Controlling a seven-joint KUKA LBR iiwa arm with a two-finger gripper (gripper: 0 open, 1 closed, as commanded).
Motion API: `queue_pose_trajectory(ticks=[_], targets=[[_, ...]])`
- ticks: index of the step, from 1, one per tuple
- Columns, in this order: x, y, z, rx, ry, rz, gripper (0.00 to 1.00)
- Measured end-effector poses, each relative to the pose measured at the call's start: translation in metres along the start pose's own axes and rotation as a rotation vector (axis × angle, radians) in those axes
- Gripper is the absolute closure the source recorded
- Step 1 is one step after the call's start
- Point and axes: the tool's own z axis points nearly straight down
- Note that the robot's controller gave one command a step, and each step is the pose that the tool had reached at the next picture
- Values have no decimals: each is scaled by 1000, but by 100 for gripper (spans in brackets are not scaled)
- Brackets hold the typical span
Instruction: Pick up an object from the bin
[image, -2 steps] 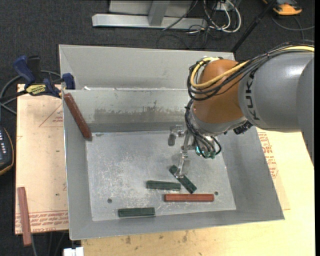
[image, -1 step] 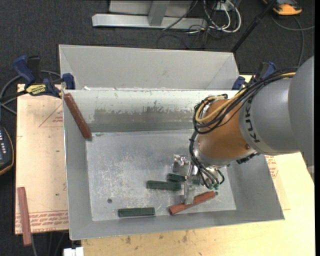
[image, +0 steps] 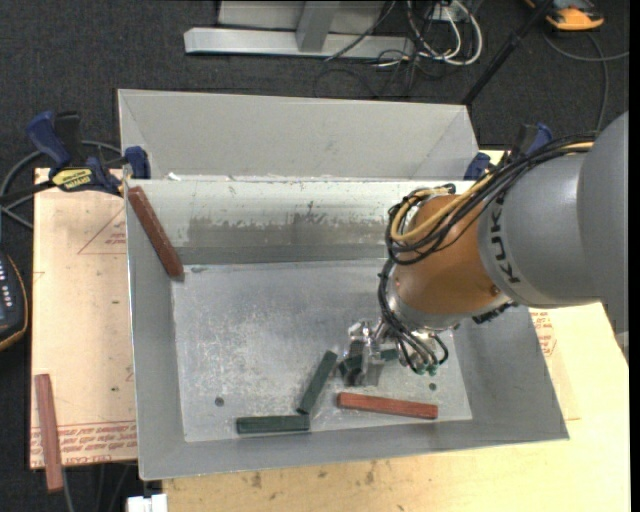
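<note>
Where the floor of the grey metal bin (image: 250, 300) lies mostly bare, the few loose things are gathered toward its near right part. The arm (image: 560, 230) is seen reaching in from the right, its orange cover (image: 440, 270) hanging over the bin's right half. A leaning brown strip (image: 155, 232) is propped against the far left wall, well apart from the rest. On the floor a red-brown bar (image: 388, 405) lies near the front edge, a slanted green bar (image: 317, 384) lies to its left, and a flat green bar (image: 272, 425) lies at that one's lower end.

The gripper (image: 356, 366) is lowered to the floor just beside the upper end of the slanted green bar and just behind the red-brown bar. Both bars are judged light, stiff and smooth, not fragile. They are best taken across the narrow width near the middle, so that they are not tipped. Whether the jaws are closed tight cannot be told, but a dark green bar is seen between them.
</note>
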Motion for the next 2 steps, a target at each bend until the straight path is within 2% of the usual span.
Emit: queue_pose_trajectory(ticks=[1, 2], targets=[[20, 20, -146, 0, -8, -3, 100], [21, 19, -141, 0, 0, -2, 0]])
